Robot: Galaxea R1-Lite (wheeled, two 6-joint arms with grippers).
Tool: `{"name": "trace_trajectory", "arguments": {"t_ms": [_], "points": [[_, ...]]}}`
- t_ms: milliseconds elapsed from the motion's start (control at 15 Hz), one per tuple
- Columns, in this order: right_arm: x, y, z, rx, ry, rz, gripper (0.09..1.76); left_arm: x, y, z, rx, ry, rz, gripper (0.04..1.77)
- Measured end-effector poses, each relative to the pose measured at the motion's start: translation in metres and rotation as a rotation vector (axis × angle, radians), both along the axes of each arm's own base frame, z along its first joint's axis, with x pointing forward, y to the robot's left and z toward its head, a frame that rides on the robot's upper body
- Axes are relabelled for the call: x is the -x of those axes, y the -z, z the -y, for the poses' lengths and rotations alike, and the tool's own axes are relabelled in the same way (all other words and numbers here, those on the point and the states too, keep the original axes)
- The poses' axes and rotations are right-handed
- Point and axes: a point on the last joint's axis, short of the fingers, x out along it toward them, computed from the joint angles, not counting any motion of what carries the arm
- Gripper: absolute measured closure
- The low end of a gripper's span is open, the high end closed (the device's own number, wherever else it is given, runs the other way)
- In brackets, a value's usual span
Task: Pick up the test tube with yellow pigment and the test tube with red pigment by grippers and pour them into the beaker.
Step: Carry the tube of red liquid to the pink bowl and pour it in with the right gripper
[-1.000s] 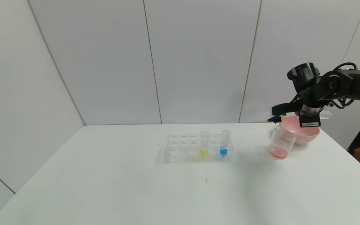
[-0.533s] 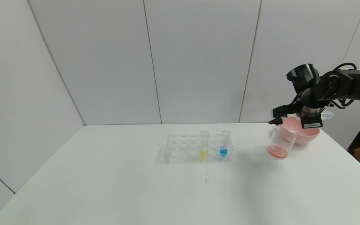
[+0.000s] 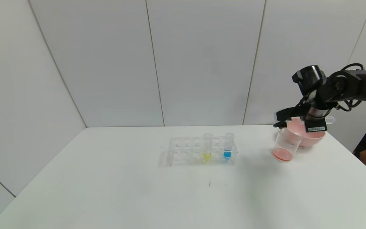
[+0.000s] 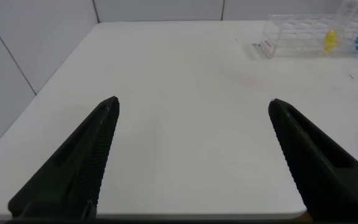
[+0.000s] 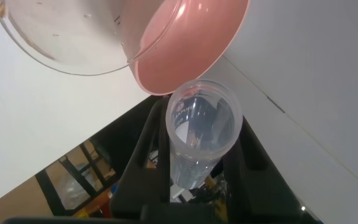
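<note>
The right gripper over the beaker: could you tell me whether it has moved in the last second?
Yes, slightly. The right gripper, shut on the emptied test tube, has shifted a little against the beaker rim and pink bowl.

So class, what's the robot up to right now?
The right hand is shut on an emptied test tube, holding it tipped above the beaker, which has red liquid at its bottom. The yellow test tube waits in the rack beside a blue one. The left hand hangs open, away from the work.
</note>
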Motion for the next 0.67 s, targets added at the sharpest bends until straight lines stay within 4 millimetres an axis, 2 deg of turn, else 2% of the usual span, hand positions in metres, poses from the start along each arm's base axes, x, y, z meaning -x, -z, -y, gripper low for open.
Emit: {"name": "trace_trajectory", "arguments": {"t_ms": [467, 667], "points": [[0.0014, -0.0019, -0.0001, -0.003, 0.000, 0.001, 1.31, 0.0000, 0.0000, 0.0000, 0.000, 0.000, 0.000, 0.09], [0.0035, -0.0077, 0.0060, -0.087, -0.047, 0.010, 1.31, 0.0000, 0.0000, 0.0000, 0.000, 0.000, 0.000, 0.09]]}}
